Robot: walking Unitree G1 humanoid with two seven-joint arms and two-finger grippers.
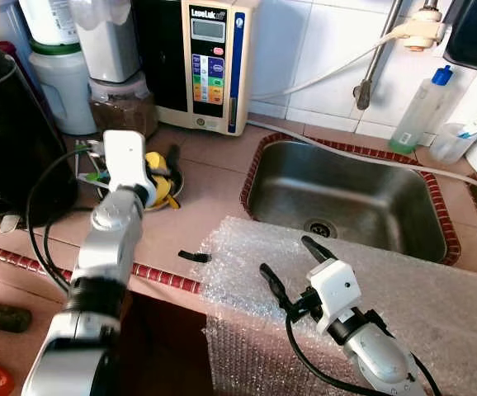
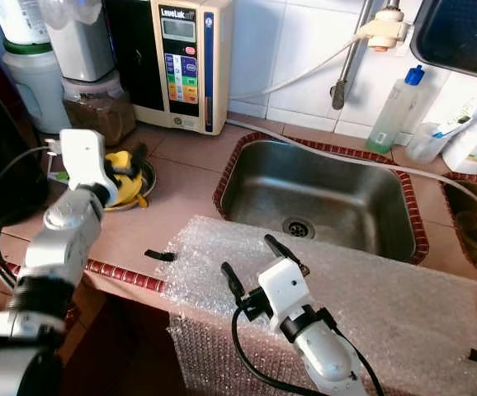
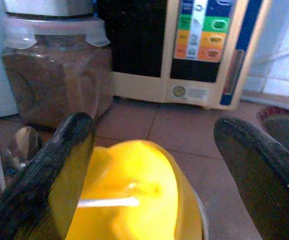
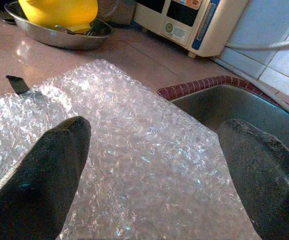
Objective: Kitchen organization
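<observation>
Bubble wrap, a clear crinkly sheet point(image 1: 370, 272) draped over the bench point(image 1: 214, 198) edge, lies under my released right claw point(image 1: 292, 262): feather-light, floppy, best pinched at its near edge.

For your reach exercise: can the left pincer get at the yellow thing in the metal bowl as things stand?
Probably yes. The left pincer is open right at the yellow thing in the metal bowl, with nothing between them.
</observation>
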